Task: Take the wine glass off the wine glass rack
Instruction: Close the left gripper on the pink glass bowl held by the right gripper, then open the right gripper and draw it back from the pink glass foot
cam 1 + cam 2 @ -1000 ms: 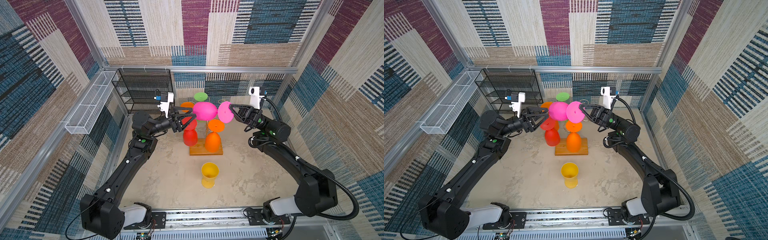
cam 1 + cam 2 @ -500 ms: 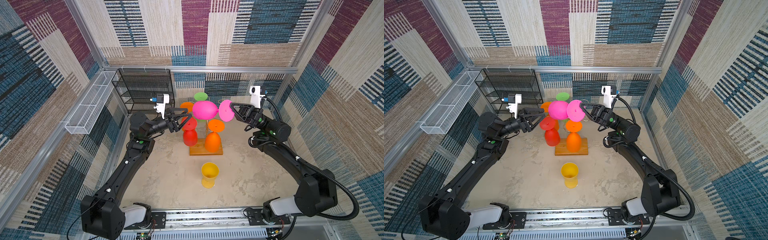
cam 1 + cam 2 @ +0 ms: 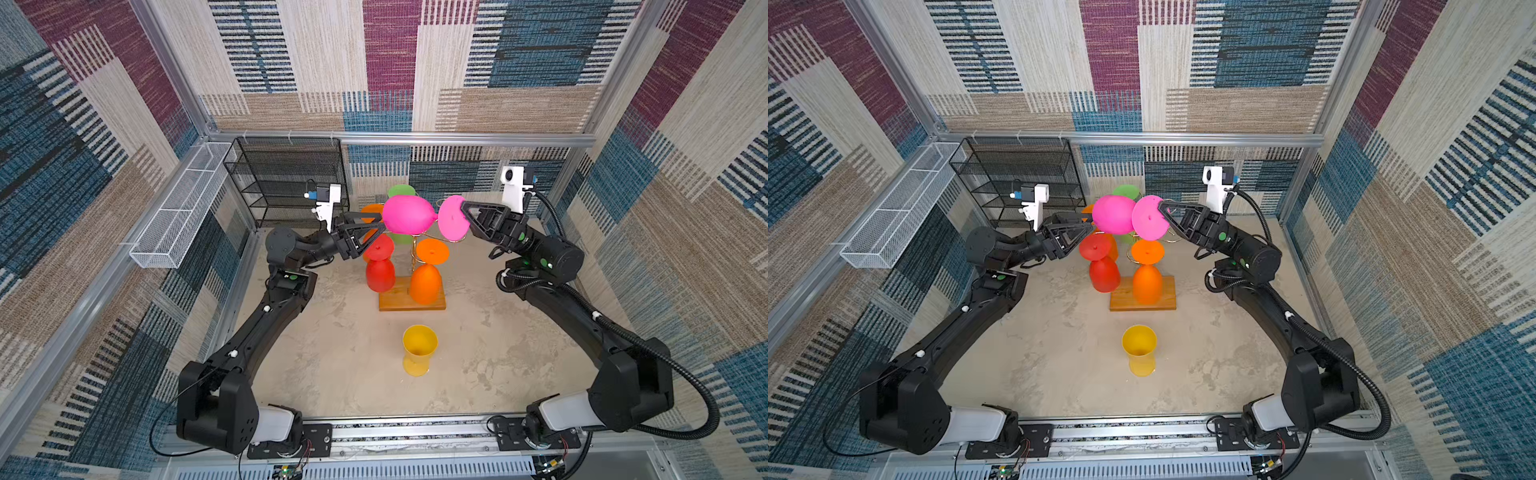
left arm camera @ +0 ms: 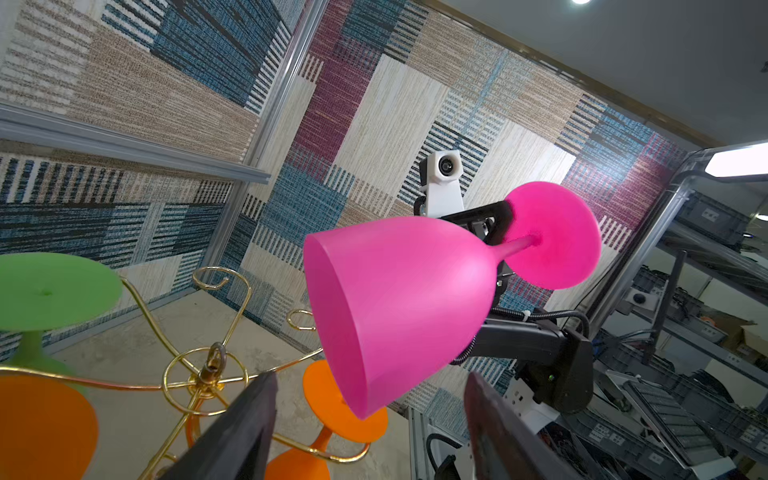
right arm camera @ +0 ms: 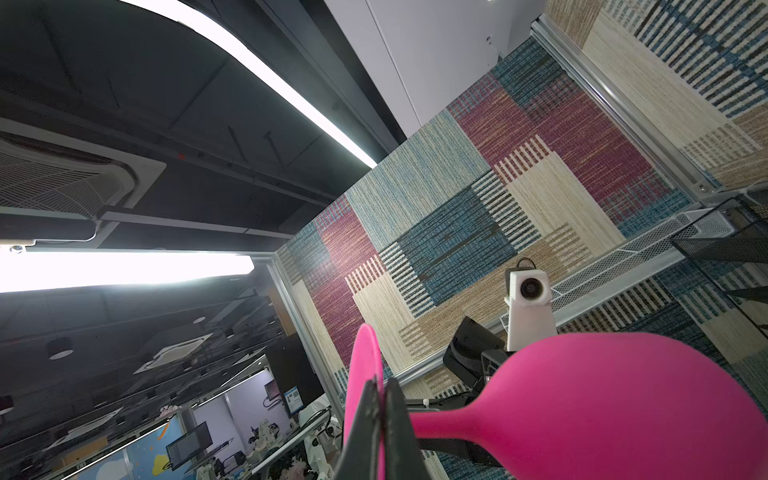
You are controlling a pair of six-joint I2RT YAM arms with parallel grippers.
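High in the centre of a top view, the right gripper point(image 3: 464, 205) pinches shut on the foot of the pink wine glass point(image 3: 409, 214), held sideways above the wine glass rack point(image 3: 395, 302) and a shade higher than a second ago. The left gripper point(image 3: 382, 221) waits open-fingered beside the bowl, left of centre. The glass looks clear of the rack, so the removal seems all but done.

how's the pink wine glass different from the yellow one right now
Pose: the pink wine glass lies sideways in the air; the yellow wine glass stands upright. Support: the pink one is pinched at its foot by the right gripper; the yellow one rests free on the table. Both share the goblet shape.
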